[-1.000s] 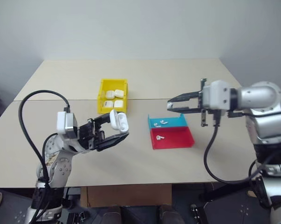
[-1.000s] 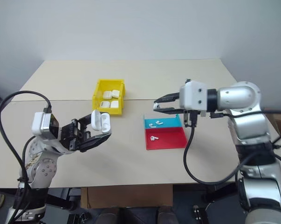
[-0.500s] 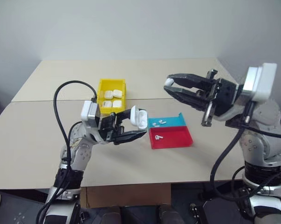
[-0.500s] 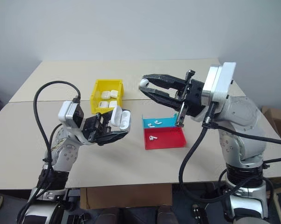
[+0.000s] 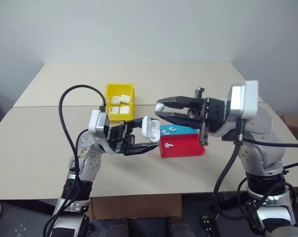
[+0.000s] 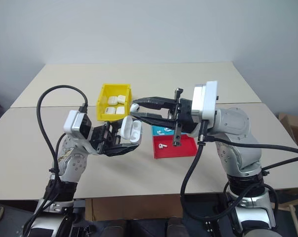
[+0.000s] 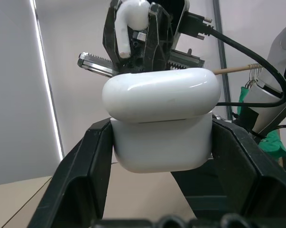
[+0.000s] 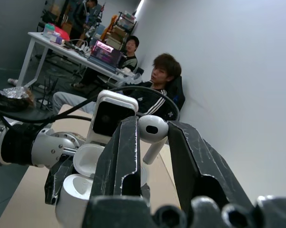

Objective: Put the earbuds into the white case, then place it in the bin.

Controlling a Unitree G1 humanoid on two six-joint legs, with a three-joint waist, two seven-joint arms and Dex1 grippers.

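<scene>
Earbud meets case, mid-air
Left pincer [image 5: 143, 139] grips the open white case [image 5: 149, 127]; right pincer [image 5: 160, 109] pinches an earbud [image 8: 151, 132] just above it.

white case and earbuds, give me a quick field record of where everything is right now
white case: lid open, clamped in left gripper at, above the table
held earbud: pinched in right gripper at, just beside the case
loose earbuds: two in the tray's teal part, one in its red part
bin: yellow, holds four closed cases

Office-lab: seated people [image 8: 154, 90], cluttered desks [image 8: 67, 45]
</scene>
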